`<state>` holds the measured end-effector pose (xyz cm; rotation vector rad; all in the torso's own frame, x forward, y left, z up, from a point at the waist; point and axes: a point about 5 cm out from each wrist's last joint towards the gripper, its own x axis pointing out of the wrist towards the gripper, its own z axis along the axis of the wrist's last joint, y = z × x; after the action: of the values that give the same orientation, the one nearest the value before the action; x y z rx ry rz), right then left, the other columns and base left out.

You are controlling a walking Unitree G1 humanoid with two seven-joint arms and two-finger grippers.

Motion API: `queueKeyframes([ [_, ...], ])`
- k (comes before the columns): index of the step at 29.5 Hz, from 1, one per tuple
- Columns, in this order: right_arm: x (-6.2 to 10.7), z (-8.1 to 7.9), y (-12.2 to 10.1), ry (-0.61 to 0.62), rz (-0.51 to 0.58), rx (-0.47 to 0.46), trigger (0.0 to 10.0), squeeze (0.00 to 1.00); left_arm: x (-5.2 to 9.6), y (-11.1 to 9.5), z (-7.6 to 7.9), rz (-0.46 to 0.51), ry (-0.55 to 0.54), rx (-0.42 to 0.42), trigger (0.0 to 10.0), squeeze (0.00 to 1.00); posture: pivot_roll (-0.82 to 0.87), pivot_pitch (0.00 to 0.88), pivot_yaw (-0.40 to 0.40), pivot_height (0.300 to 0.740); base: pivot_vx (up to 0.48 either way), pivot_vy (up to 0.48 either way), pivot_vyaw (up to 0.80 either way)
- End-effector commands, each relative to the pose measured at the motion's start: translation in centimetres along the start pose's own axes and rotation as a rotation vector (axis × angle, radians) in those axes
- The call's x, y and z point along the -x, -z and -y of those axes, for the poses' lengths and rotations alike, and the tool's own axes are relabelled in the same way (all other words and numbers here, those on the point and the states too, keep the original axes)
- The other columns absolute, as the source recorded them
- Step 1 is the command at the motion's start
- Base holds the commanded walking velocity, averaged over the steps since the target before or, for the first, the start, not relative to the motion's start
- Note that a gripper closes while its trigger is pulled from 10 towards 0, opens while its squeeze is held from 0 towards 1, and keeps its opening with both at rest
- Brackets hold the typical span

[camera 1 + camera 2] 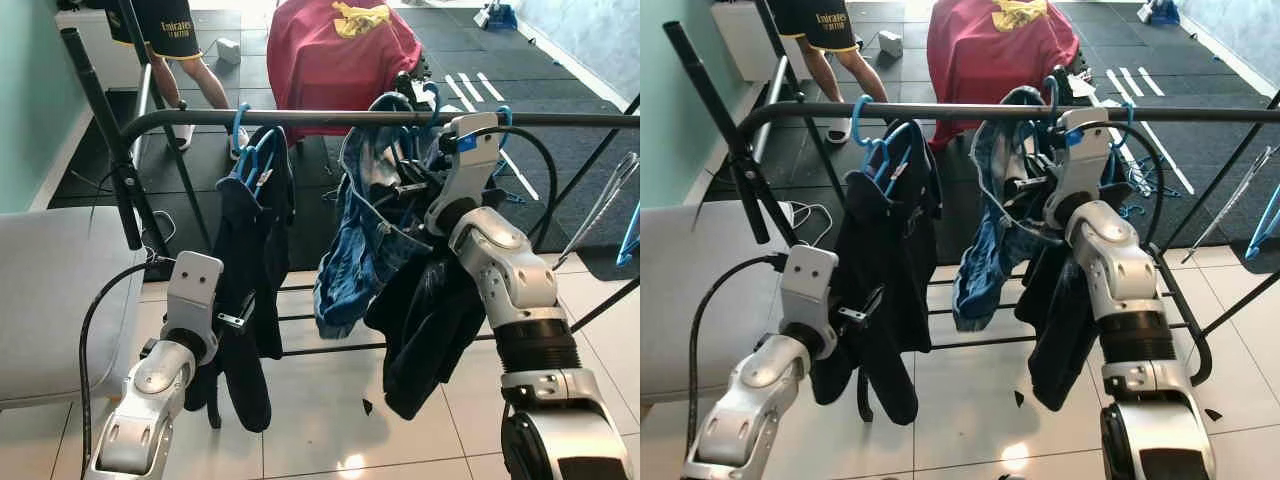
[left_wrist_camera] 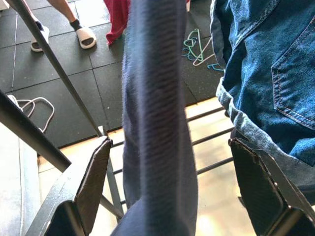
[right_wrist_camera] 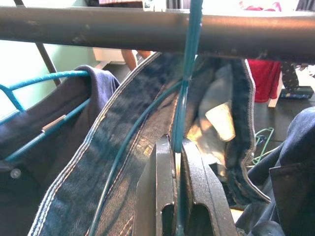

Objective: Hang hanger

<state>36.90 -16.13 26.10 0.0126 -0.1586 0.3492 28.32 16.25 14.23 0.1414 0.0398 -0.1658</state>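
A black rail (image 1: 330, 118) carries several hung garments. Blue jeans (image 1: 355, 250) hang from a teal wire hanger (image 3: 189, 73) whose neck rises across the rail (image 3: 98, 29). My right gripper (image 3: 178, 147) is shut on that neck just below the rail, and beside the wrist hangs a dark garment (image 1: 430, 320). Further left, a navy garment (image 1: 245, 260) hangs on a blue hanger (image 1: 240, 125). My left gripper (image 2: 167, 187) is open low down, its fingers (image 2: 93, 182) apart with a fold of the navy fabric (image 2: 157, 98) between them.
A person's legs (image 1: 185, 70) stand behind the rack at far left. A red cloth (image 1: 340, 50) drapes something beyond the rail. A grey cushion (image 1: 50, 290) lies at left. Loose hangers (image 2: 197, 49) lie on the dark floor mats. Low rack bars (image 1: 300, 320) cross below the clothes.
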Motion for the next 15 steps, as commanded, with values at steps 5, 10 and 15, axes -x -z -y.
queueKeyframes([
  [5, 1.7, -2.3, 0.0, -0.116, 0.013, -0.009, 0.0, 0.00, 0.2, 0.9, 0.0, -0.047, 0.010, 0.013, 10.0, 0.00, -0.06, 0.201, -0.024, 0.740, 0.000, 0.000, 0.00],
  [10, 3.5, -3.1, 0.5, -0.172, -0.001, -0.017, 0.0, 0.00, 0.3, 1.0, -0.4, -0.052, 0.025, 0.030, 10.0, 0.00, -0.06, 0.203, -0.020, 0.740, 0.000, 0.000, 0.00],
  [15, 5.2, -3.2, 0.7, -0.149, 0.004, -0.046, 0.0, 0.00, 0.0, 0.9, -0.6, -0.055, 0.056, 0.054, 10.0, 0.00, -0.07, 0.205, -0.016, 0.740, 0.000, 0.000, 0.00],
])
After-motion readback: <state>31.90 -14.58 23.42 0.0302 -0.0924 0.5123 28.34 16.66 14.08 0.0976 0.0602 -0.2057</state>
